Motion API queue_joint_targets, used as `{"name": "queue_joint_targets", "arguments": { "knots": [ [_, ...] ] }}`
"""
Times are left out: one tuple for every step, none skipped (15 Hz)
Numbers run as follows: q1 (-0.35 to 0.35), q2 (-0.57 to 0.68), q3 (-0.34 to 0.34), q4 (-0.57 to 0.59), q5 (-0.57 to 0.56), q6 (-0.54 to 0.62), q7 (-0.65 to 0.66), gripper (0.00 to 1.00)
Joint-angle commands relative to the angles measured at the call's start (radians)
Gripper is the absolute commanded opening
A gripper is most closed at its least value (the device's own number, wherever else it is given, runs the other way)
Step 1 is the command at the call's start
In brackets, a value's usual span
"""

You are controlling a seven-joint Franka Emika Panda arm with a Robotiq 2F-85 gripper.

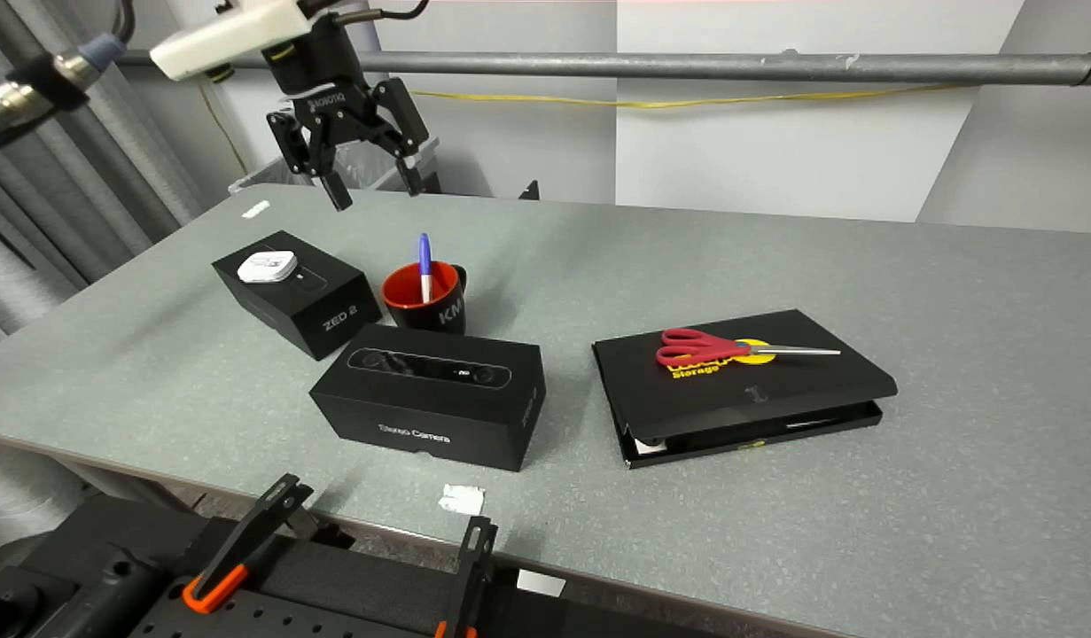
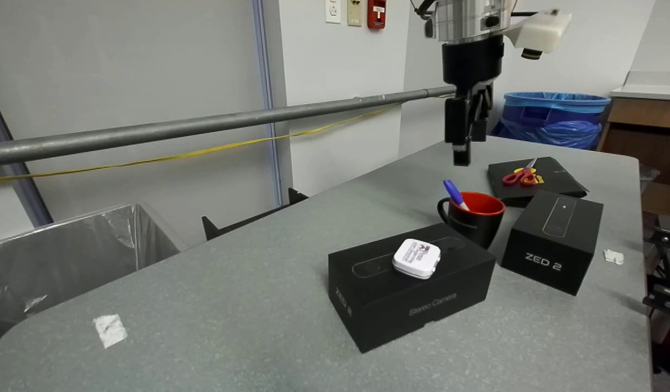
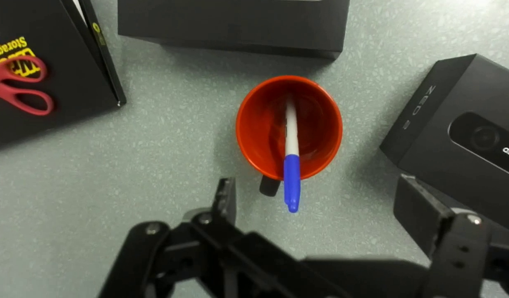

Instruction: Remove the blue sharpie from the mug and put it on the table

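Note:
The blue-capped sharpie leans in the mug with its cap above the rim; it also shows in an exterior view and in the wrist view. The mug is black outside and red inside and stands upright on the grey table; it also shows in an exterior view and in the wrist view. My gripper is open and empty above the table, higher than the sharpie. In the wrist view the cap lies between the open fingers, nearer the left finger, untouched.
Two black camera boxes stand close to the mug. A white case lies on one box. Red scissors lie on a black folder. A grey rail runs along the wall.

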Motion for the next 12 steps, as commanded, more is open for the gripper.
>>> {"name": "queue_joint_targets", "arguments": {
  "knots": [
    [0.025,0.061,-0.03,0.015,-0.049,0.087,-0.028,1.0],
    [0.022,0.075,-0.031,0.018,-0.038,0.11,-0.053,1.0],
    [0.019,0.088,-0.033,0.02,-0.025,0.129,-0.083,1.0],
    [0.015,0.101,-0.037,0.022,-0.018,0.152,-0.103,1.0],
    [0.014,0.11,-0.043,0.021,-0.021,0.172,-0.116,1.0],
    [0.014,0.119,-0.053,0.023,-0.027,0.189,-0.122,1.0],
    [0.012,0.128,-0.06,0.022,-0.025,0.206,-0.135,1.0],
    [0.009,0.135,-0.065,0.021,-0.014,0.22,-0.154,1.0],
    [0.006,0.143,-0.069,0.02,-0.005,0.231,-0.17,1.0],
    [0.001,0.148,-0.067,0.017,0.014,0.241,-0.201,1.0],
    [-0.013,0.149,-0.055,0.011,0.06,0.246,-0.26,1.0],
    [-0.023,0.145,-0.046,0.0,0.094,0.259,-0.311,1.0]
  ]
}}
